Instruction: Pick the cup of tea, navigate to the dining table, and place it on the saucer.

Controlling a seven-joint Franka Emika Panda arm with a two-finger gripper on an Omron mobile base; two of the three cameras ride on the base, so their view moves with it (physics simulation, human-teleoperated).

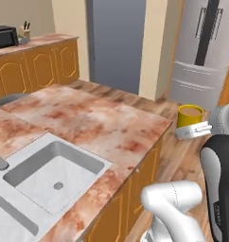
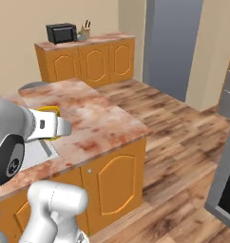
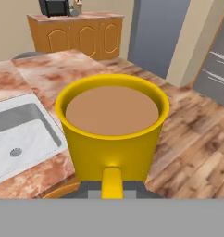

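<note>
The cup of tea [image 1: 190, 115] is off the counter and in the air, carried by the gripper [image 1: 194, 130] at the right side of the left base view, above the wooden floor just past the counter's edge. In the hand view the cup [image 3: 113, 134] sits at the centre of the frame, upright, brown liquid level and close to the rim, its handle pointing down toward the camera between the 2 dark finger tips. The jaws stand clamped on the cup at its handle side; the pads themselves are mostly hidden behind the handle.

In the right base view the cup [image 2: 49, 122] shows as a yellow sliver at the left of the frame, behind the white gripper [image 2: 57, 127], over the marbled counter [image 2: 95, 121] beside the sink [image 1: 55, 172].

The pick looks done, so the step in hand is the carry: navigating to the dining table. No saucer can be made out here, only the grey top of a stool past the counter's far edge, so the base probably has to drive and turn before the target is found. A grey refrigerator [image 1: 201, 49] stands at the upper right of the left base view, and a second run of orange cabinets [image 2: 88, 61] with a dark microwave [image 2: 61, 32] lies at the upper left of the right base view.

The next move calls for a smooth drive with the hand kept level, since the tea sits high in the cup and could slop on a sudden start.
</note>
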